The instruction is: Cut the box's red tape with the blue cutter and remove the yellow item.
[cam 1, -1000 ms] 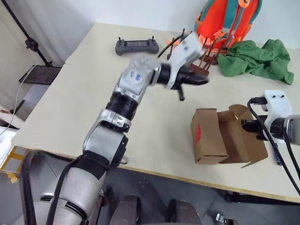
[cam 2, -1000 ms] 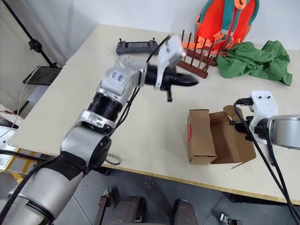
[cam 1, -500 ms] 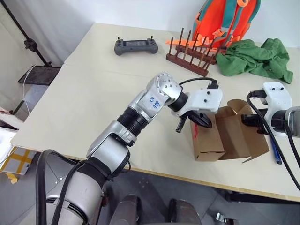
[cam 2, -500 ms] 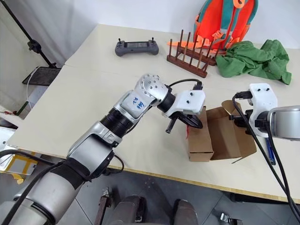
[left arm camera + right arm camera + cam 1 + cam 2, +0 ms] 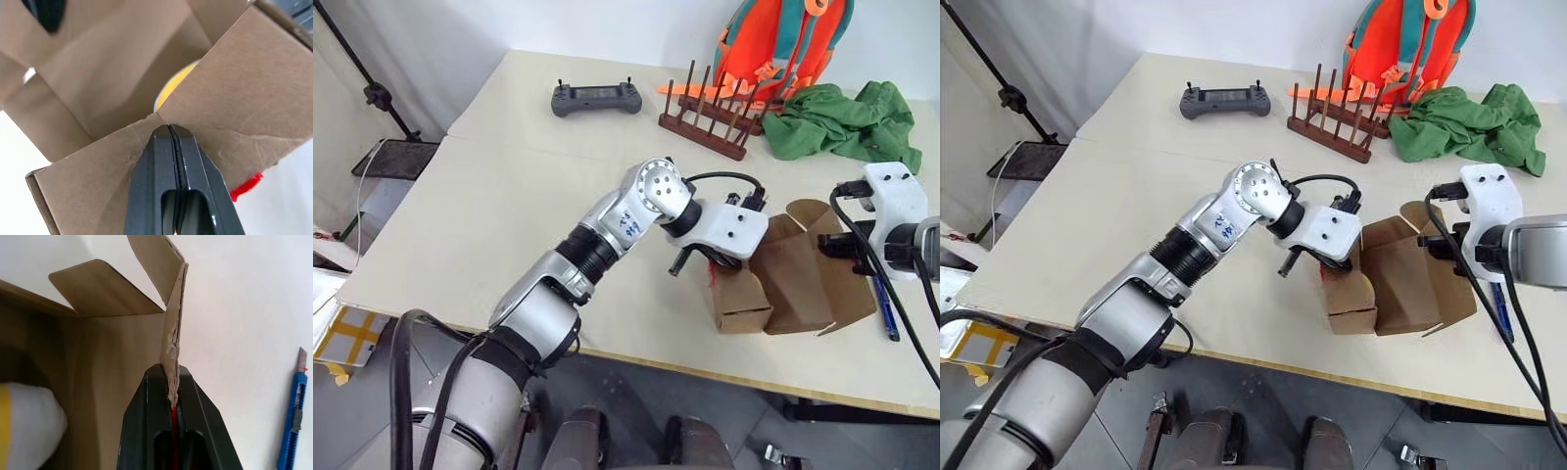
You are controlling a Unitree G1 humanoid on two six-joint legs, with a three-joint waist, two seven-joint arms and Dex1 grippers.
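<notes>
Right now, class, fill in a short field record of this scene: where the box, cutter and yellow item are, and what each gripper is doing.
box: brown carton on table, flaps open
yellow item: inside the box
blue cutter: lying on the table, beside the box
red tape: a scrap at a flap edge
left gripper: shut, tips at a flap
right gripper: shut on a box flap

Bright, even light, soft shadows beneath the box; wrist views blur at close range.
</notes>
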